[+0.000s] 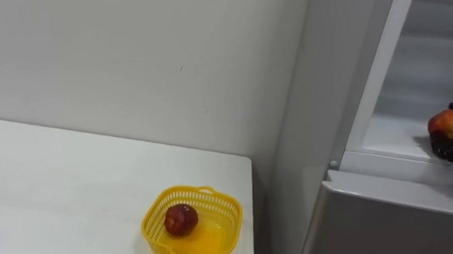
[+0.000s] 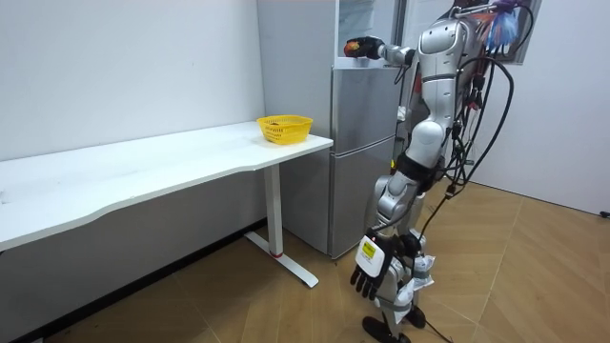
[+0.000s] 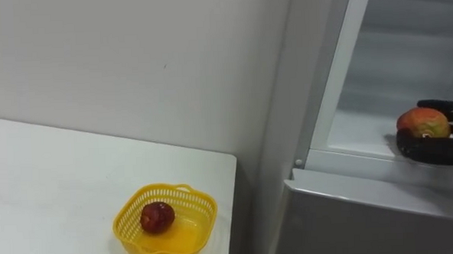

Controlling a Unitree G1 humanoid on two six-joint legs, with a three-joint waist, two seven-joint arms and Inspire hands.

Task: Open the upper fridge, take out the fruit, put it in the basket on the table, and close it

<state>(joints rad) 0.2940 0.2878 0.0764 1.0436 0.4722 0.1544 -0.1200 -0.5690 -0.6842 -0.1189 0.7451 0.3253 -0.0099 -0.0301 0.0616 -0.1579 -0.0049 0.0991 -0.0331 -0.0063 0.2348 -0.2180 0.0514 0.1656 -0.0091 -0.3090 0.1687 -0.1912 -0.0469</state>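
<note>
At 3 o'clock, fridge shelf (image 3: 357,136): right hand (image 3: 440,150), fingers curled round orange-red fruit (image 3: 423,122) (greenish patch). Yellow basket (image 3: 127,212), 7 o'clock, on surface (image 3: 45,173). Left hand (image 2: 376,274) hangs, fingers loose.

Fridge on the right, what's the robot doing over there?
The robot stands at the fridge, its upper compartment open, with its right hand curled round an orange-red fruit just inside it. Its left hand hangs open at its side. On the white table beside the fridge, a yellow basket holds a dark red fruit.
</note>
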